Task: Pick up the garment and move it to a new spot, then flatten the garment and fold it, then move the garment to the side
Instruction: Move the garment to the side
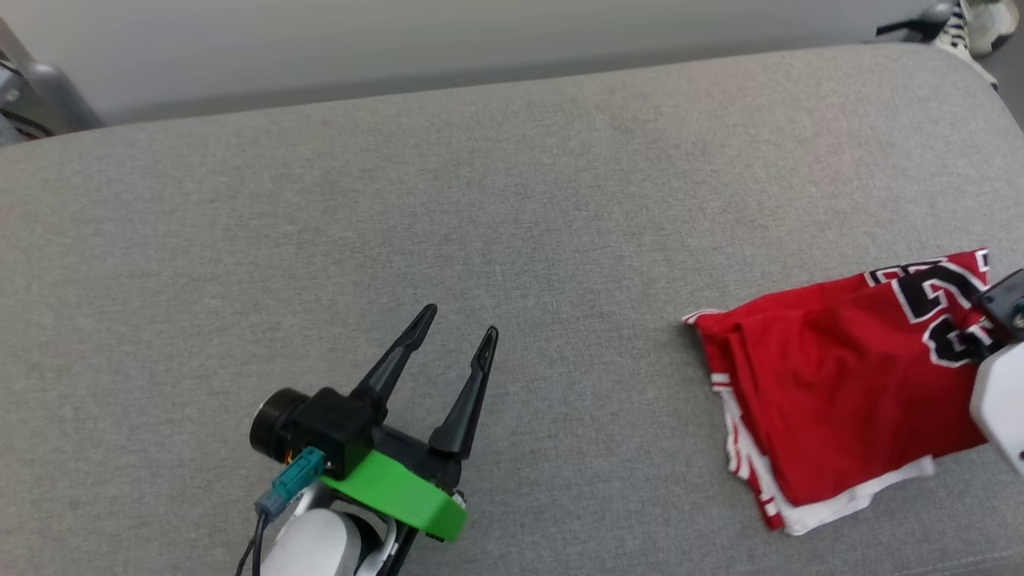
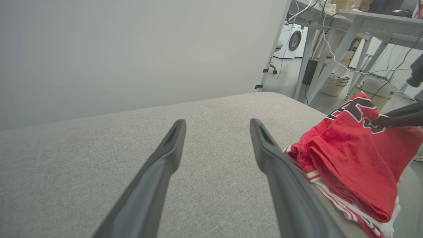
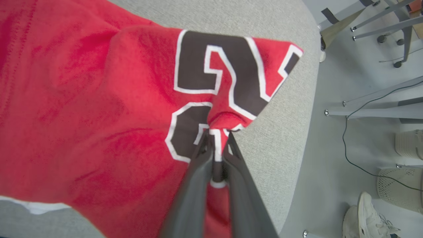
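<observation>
At the right end of the grey cushion (image 1: 480, 200), close to its rounded edge, the garment (image 1: 832, 392) lies as a compact, layered bundle, red on top with white and striped trim peeking out along its near side. Judging by that stacked shape, the flattening and folding look done, and what is left is the last step, carrying the bundle aside; whether this spot is already the final one I cannot tell. The right gripper (image 3: 216, 138) is pinched narrow on a raised pucker of red cloth at the black-and-white lettering, on the bundle's far right part. The left gripper (image 1: 462, 320) hangs well apart to the left over bare cushion, its two fingers spread wide and holding nothing. From the head, the layout is plain, but the pinch itself is hidden behind the pale forearm (image 1: 1000, 400) at the right edge. The right wrist view supplies it: fabric drawn up between the two dark fingers, and beyond the cushion's edge a floor with table legs, a cable and a sneaker (image 3: 370, 215). The left wrist view adds the side profile, with the cloth tenting up toward a dark finger (image 2: 400, 117) that reaches in from the right, and the thickness of the folded layers.
</observation>
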Robot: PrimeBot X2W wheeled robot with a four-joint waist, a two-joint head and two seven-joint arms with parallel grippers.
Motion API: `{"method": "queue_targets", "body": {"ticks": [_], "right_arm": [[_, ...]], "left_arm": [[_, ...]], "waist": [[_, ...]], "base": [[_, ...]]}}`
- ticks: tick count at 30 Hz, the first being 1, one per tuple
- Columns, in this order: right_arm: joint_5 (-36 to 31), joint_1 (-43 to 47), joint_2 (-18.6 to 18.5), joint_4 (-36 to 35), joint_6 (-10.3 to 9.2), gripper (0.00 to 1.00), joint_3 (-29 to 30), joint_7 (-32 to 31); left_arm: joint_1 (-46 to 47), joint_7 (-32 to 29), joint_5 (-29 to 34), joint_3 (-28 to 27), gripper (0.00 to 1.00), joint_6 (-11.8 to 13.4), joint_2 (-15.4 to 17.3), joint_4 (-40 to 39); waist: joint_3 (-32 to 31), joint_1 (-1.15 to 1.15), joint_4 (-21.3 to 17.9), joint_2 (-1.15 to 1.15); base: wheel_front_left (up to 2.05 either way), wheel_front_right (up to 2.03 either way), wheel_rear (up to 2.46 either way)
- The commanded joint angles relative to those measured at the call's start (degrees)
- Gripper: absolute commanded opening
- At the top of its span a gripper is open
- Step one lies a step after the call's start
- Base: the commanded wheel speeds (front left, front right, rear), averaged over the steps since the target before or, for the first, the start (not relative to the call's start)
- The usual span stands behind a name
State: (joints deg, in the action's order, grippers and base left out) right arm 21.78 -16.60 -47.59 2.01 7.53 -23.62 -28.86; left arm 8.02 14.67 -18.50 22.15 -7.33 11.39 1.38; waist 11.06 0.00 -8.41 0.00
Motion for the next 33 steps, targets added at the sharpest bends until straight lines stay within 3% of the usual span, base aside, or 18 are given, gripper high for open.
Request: {"method": "queue_targets", "body": {"ticks": [1, 8, 19, 33], "right_arm": [[0.4, -1.9, -0.6, 1.4, -0.04, 0.0, 0.9, 1.6], [-1.9, -6.5, -0.6, 14.3, -0.04, 0.0, 7.9, 10.6], [-8.5, -14.2, -2.4, 32.8, -0.04, 0.0, 14.6, 21.2], [-15.2, -22.4, 2.0, 46.2, -0.04, 0.0, 23.4, 28.2]], "left_arm": [[1.7, 0.3, 0.7, 0.4, 1.0, -0.2, 0.8, -0.4], [6.4, 0.3, 0.6, 1.0, 1.0, -0.2, 2.7, -3.5], [10.8, -2.2, 1.5, 2.2, 1.0, -0.2, 6.1, -10.6], [11.8, -4.0, 1.7, 1.4, 1.0, 0.9, 7.9, -15.1]], "waist": [[6.3, 0.0, -4.9, 0.0], [13.7, 0.0, -6.7, 0.0], [21.6, 0.0, -5.3, 0.0], [25.4, 0.0, -3.6, 0.0]], "base": [[0.0, 0.0, 0.0], [0.0, 0.0, 0.0], [0.0, 0.0, 0.0], [0.0, 0.0, 0.0]]}}
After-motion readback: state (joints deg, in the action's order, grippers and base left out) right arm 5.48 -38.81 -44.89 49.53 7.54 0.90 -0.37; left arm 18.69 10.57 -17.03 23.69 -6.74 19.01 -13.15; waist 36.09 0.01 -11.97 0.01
